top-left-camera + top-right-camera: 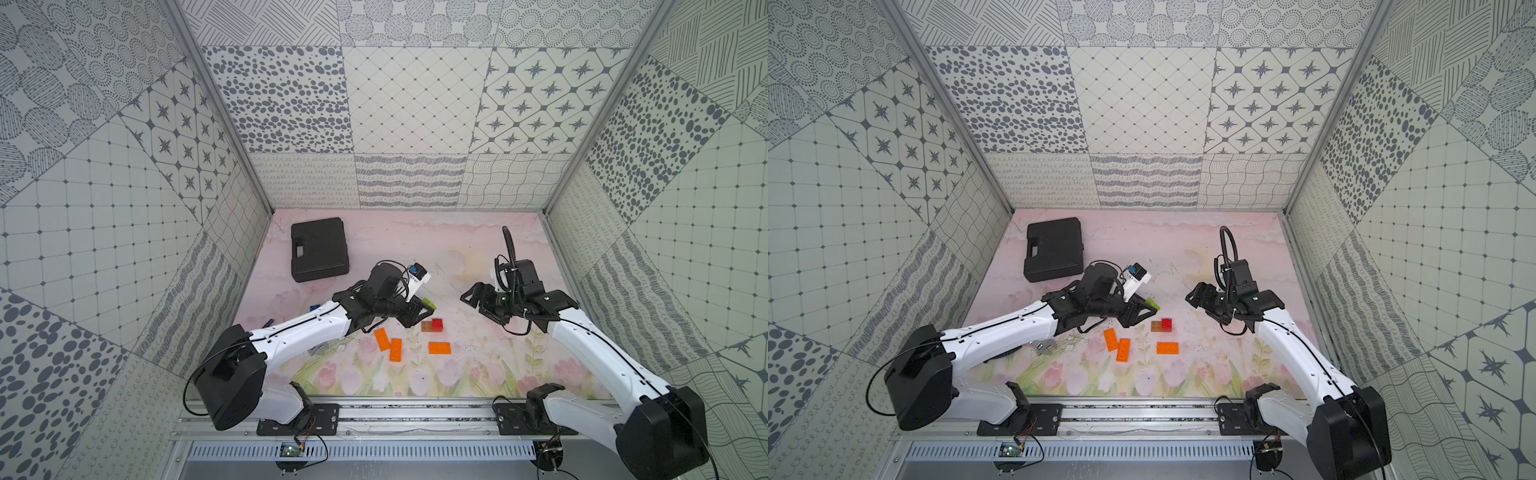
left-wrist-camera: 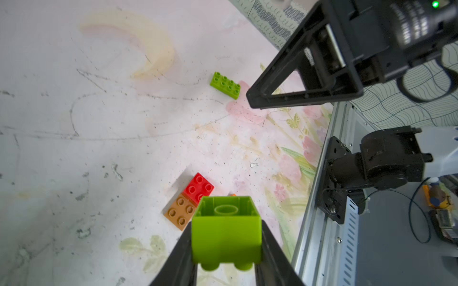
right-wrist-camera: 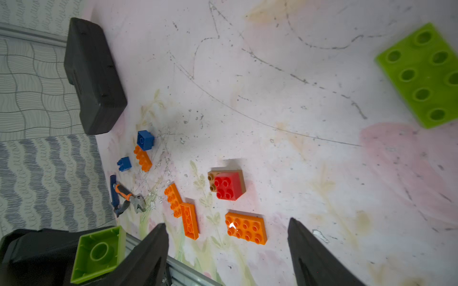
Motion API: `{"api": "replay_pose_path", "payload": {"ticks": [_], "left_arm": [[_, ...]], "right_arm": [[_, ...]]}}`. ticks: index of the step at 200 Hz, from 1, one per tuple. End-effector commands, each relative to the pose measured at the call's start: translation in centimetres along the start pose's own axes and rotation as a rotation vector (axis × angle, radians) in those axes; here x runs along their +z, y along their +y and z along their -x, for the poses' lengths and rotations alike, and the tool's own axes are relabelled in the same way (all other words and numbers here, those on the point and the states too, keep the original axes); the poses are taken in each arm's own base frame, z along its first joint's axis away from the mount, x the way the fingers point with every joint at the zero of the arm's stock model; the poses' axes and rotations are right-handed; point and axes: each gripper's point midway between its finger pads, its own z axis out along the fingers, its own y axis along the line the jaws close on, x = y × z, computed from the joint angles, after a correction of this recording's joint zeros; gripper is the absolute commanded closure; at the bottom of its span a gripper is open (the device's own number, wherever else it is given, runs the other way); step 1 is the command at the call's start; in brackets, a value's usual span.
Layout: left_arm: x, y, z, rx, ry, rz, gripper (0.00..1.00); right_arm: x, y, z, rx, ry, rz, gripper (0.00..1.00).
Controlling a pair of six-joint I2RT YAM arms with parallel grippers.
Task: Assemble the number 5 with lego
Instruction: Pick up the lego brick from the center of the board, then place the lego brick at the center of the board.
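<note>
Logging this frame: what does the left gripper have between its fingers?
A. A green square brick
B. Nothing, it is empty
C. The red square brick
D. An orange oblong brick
A: in the left wrist view the left gripper is clamped on the green square brick, hollow underside showing, while the red square sits on the table on a brown brick.

The green square brick point(image 2: 226, 235) is smooth, glossy plastic, and so are the red brick point(image 2: 198, 187), the brown brick point(image 2: 179, 211) and the orange bricks point(image 3: 245, 227). The left hand point(image 2: 226, 225) is matt black plastic. The black case point(image 3: 94, 74) looks like matt, faintly grained plastic. The table point(image 2: 99, 123) has a printed floral sheet, scuffed and scratched. The front rail point(image 1: 415, 411) is bare, dull metal.
</note>
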Motion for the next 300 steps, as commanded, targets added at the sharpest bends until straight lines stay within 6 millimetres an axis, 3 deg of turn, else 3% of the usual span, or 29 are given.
{"api": "replay_pose_path", "payload": {"ticks": [1, 51, 58, 73, 121, 156, 242, 300], "left_arm": [[0.0, -1.0, -7.2, -0.351, 0.355, 0.135, 0.90], [4.2, -4.8, -6.2, -0.425, 0.513, 0.168, 0.90], [4.9, -5.4, -6.2, -0.426, 0.537, 0.164, 0.85], [6.4, -6.2, -6.2, -0.448, 0.588, 0.164, 0.88], [11.5, -7.2, -6.8, -0.546, 0.675, 0.158, 0.87], [13.5, -6.4, -7.3, -0.546, 0.741, 0.228, 0.85], [15.3, -5.1, -8.1, -0.548, 0.782, 0.305, 0.81], [15.6, -4.6, -8.5, -0.554, 0.793, 0.335, 0.77]], "right_arm": [[-1.0, -3.8, 0.7, 0.015, -0.094, -0.154, 0.17], [-1.7, -9.9, 0.3, 0.196, -0.130, -0.269, 0.14], [-1.8, -10.5, 0.2, 0.216, -0.125, -0.273, 0.14], [-2.0, -11.3, 0.1, 0.267, -0.126, -0.255, 0.16], [-3.3, -11.4, 0.3, 0.281, -0.199, -0.187, 0.17], [-3.1, -11.4, -0.5, 0.291, -0.191, -0.164, 0.16], [-3.1, -12.1, -1.2, 0.257, -0.167, -0.204, 0.01], [-3.0, -12.0, -1.3, 0.270, -0.144, -0.202, 0.01]]}}
